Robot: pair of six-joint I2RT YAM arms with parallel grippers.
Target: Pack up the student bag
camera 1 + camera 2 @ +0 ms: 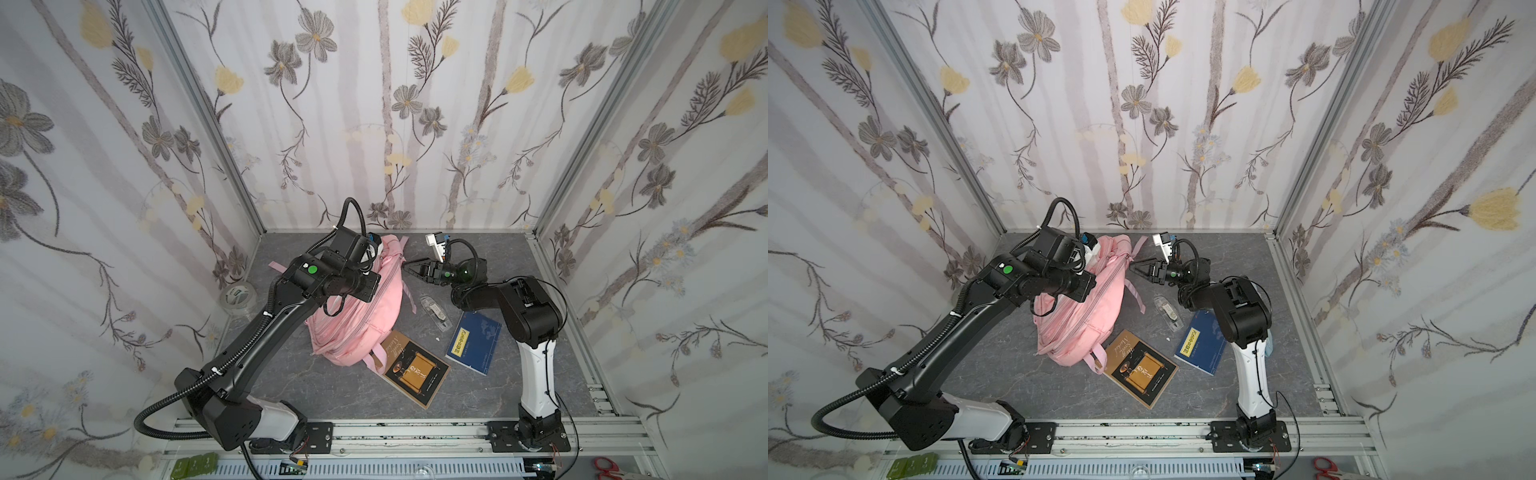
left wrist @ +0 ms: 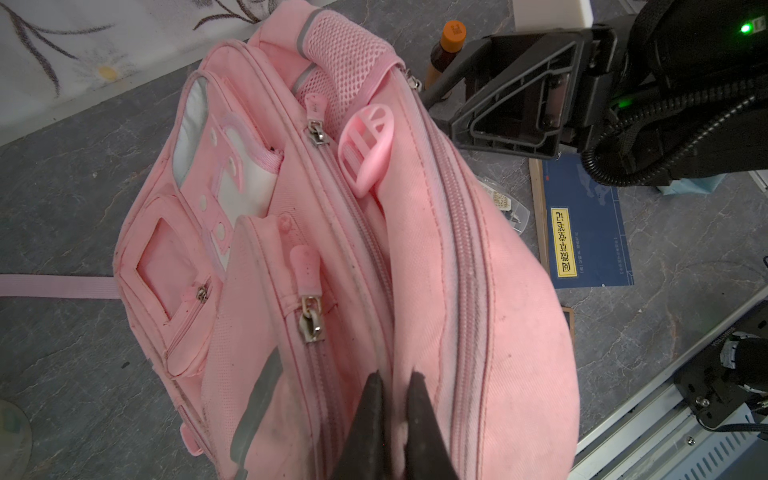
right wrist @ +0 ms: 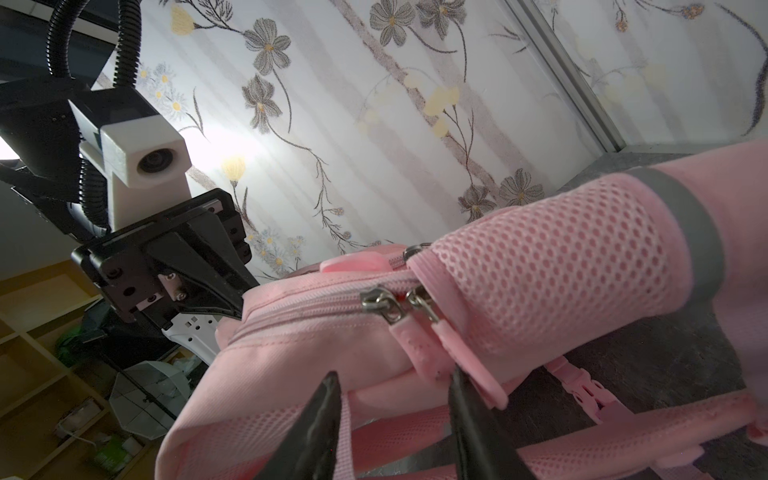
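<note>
The student bag (image 1: 365,320) (image 1: 1088,320) is a pink backpack lying in the middle of the grey table, its top toward the back wall. In the left wrist view my left gripper (image 2: 395,374) is shut on a fold of the bag's (image 2: 436,249) fabric between two zipper lines. My right gripper (image 1: 405,265) (image 1: 1132,266) hovers open at the bag's top right corner. In the right wrist view its jaws (image 3: 395,372) stand apart just in front of two pink zipper pulls (image 3: 419,349); one fingertip (image 3: 459,374) lies against a pull, and nothing is clamped.
A brown book (image 1: 415,370) lies at the bag's near end, with a blue book (image 1: 473,343) to its right. A clear plastic packet (image 1: 434,311) sits between bag and right arm. A tape roll (image 1: 237,297) is far left. An orange-capped bottle (image 2: 446,45) stands to the right of the bag's top end.
</note>
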